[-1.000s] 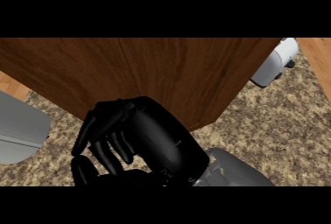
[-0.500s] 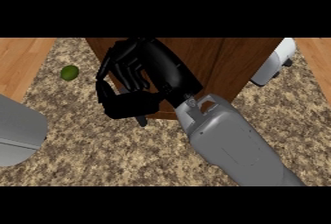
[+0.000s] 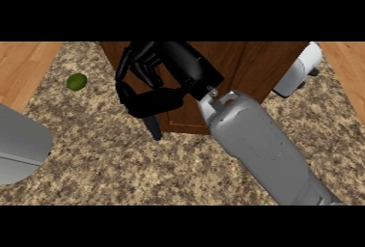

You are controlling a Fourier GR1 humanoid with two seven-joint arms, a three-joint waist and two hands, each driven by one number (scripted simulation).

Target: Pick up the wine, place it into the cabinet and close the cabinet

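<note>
One black right hand (image 3: 167, 72) on a grey forearm (image 3: 260, 149) shows over the speckled granite counter (image 3: 107, 164); it lies against the dark brown wooden cabinet (image 3: 242, 62), fingers (image 3: 132, 60) curled, thumb pointing left; whether they enclose anything cannot be told (the hand hides its own palm); no wine bottle is visible in this view, so its place cannot be told; small green round fruit (image 3: 76, 81) sits on the counter, well apart to the left; grey rounded object (image 3: 21, 144) at left edge; pale grey object (image 3: 299, 72) beside the cabinet at upper right.
</note>
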